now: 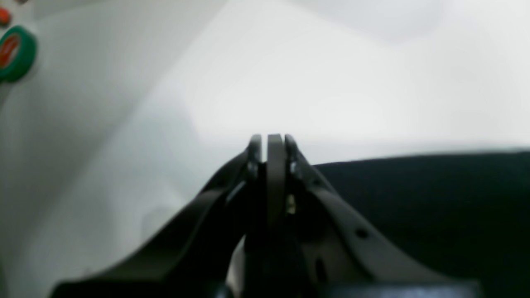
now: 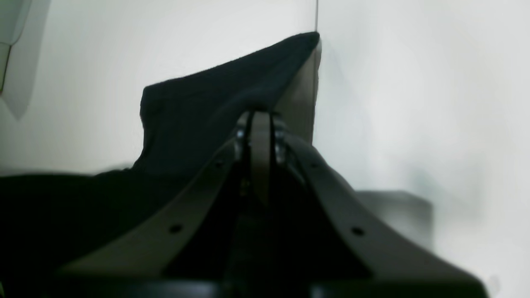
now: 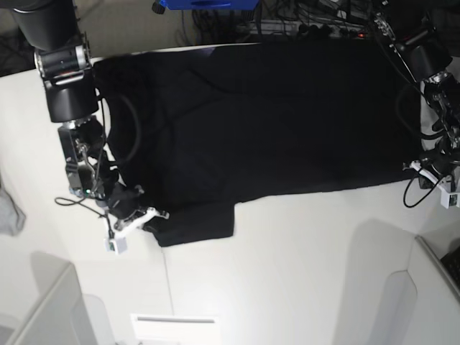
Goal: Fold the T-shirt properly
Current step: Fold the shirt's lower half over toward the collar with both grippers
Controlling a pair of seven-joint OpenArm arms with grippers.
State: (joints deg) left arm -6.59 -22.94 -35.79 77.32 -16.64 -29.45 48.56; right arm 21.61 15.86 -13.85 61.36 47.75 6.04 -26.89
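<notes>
White desk (image 3: 287, 244) carries the black T-shirt (image 3: 273, 122), spread flat across its far half. Left of the shirt's sleeve, the right tool (image 3: 147, 214) is clenched on the sleeve edge (lifted slightly); at the shirt's right hem, the left tool (image 3: 425, 167) is clenched too, on the lifted hem corner.

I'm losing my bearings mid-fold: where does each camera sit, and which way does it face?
Base: high above the white table, looking down on the spread black T-shirt; both arms show, right gripper at the sleeve, left gripper at the hem corner.
Left wrist: on the left arm, looking along the shut left gripper across the table; shirt edge at lower right.
Right wrist: on the right arm, looking along the right gripper, shut on a lifted sleeve.
Shared: every view shows the T-shirt.
</notes>
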